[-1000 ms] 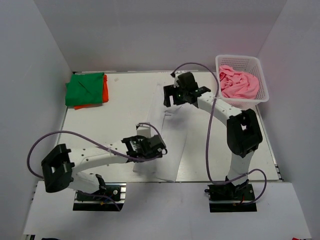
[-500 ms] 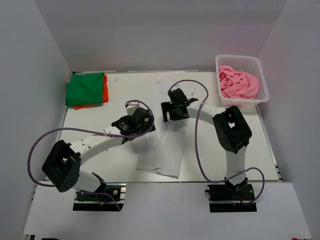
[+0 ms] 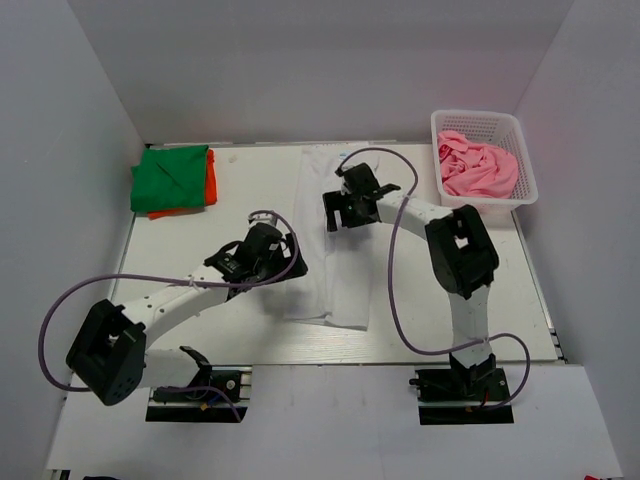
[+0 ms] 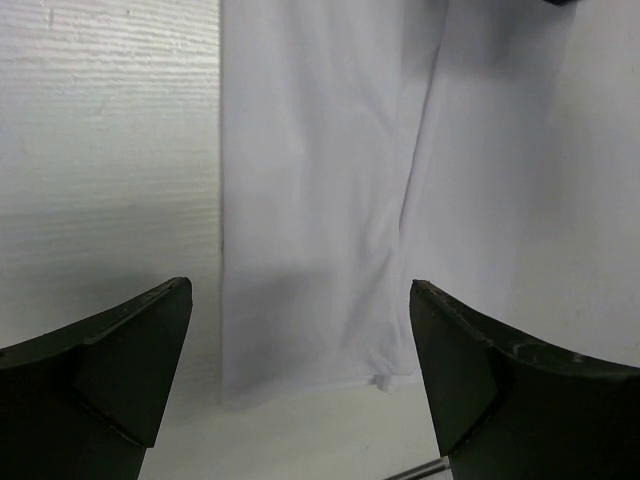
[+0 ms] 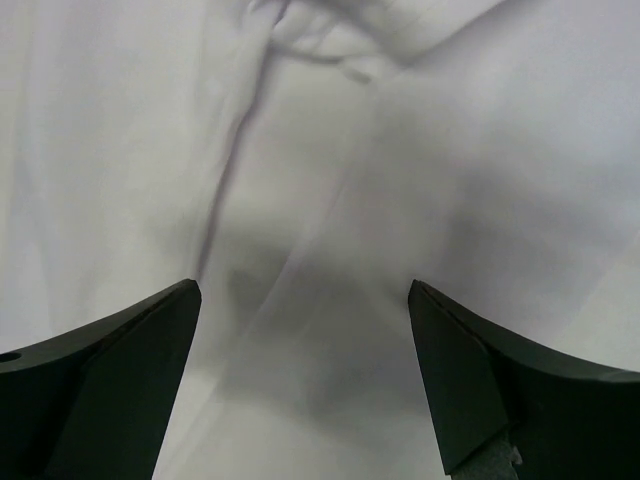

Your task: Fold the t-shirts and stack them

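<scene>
**A:** End effector status?

**B:** Left end effector (image 4: 300,295) has its jaws spread wide and holds nothing. Right end effector (image 5: 305,295) is the same, wide and empty. Both hover over the white t-shirt (image 3: 338,285), which lies on the desk (image 3: 180,240) as a long narrow strip.

**A:** Why there?

**B:** The strip's near hem sits right below the left fingers. The far, wrinkled part is under the right one. My read is the sides are already in and they're lining up for the cross fold.

**A:** The rest?

**B:** Green t-shirt (image 3: 172,178) lies folded on the orange t-shirt (image 3: 211,182), well left of the left end effector. That's the stack. Pink t-shirt (image 3: 478,168) is bunched in the basket (image 3: 480,121), right of the right one, unfolded.
</scene>
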Robot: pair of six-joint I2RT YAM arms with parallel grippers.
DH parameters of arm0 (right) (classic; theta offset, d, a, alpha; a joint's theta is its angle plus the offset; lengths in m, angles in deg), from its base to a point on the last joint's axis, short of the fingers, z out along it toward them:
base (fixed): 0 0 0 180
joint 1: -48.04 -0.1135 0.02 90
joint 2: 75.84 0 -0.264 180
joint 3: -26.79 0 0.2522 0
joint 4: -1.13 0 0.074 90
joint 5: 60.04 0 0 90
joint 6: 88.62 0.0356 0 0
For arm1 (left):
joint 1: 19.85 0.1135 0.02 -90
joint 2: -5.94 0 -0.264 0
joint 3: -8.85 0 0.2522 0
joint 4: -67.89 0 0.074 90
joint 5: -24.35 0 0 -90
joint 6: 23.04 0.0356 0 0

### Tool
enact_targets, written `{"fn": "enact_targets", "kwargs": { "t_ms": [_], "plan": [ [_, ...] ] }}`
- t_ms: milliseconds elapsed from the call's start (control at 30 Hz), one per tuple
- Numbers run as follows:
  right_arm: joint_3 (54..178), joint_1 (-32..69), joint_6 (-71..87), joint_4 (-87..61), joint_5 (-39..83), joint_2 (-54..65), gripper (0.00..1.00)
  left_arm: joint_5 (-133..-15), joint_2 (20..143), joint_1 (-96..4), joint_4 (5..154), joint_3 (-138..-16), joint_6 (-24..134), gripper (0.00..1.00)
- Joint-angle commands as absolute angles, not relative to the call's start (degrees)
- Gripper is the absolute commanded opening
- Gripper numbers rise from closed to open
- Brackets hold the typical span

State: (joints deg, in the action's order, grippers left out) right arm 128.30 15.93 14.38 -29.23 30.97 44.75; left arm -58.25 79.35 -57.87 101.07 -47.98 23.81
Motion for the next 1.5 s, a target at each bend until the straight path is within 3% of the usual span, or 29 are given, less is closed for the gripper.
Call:
{"fn": "enact_targets", "kwargs": {
  "t_ms": [0,333,467,600,900,1067,1200,1233,1400,1467],
  "plan": [
    [122.92,15.17,12.02,-25.47,21.62,33.26,0.90,-60.81,77.83,-58.17,100.98,-46.13,23.29,1.00],
    [90.32,15.00,23.69,-20.98,15.81,9.51,0.90,-71.79,81.35,-59.40,100.99,-38.41,22.75,1.00],
    [76.90,14.38,27.66,-21.07,11.69,0.20,0.90,-71.80,81.35,-59.92,99.68,-35.94,21.70,0.94],
    [71.86,13.15,29.77,-22.29,6.93,-3.41,0.90,-70.13,81.26,-59.92,98.96,-34.53,21.70,0.82],
    [67.27,10.78,33.29,-21.59,0.60,-2.11,0.90,-72.15,81.79,-60.54,98.88,-32.87,22.84,0.68],
    [66.84,9.73,34.34,-20.54,-0.37,-0.34,0.76,-72.15,81.79,-60.54,99.40,-32.86,22.84,0.51],
    [67.54,9.55,34.26,-20.89,1.92,0.45,0.53,-72.15,81.79,-60.54,98.88,-32.86,22.84,0.35],
    [67.62,9.64,34.60,-20.89,2.18,0.80,0.41,-72.67,81.79,-60.54,98.88,-32.86,22.84,0.30],
    [68.24,9.46,35.05,-20.45,6.66,0.19,0.21,-73.20,80.04,-60.54,99.40,-32.25,22.84,0.05],
    [68.59,9.46,34.70,-20.28,7.11,0.01,0.14,-73.82,79.25,-60.54,99.40,-32.25,22.84,0.05]
  ]
}}
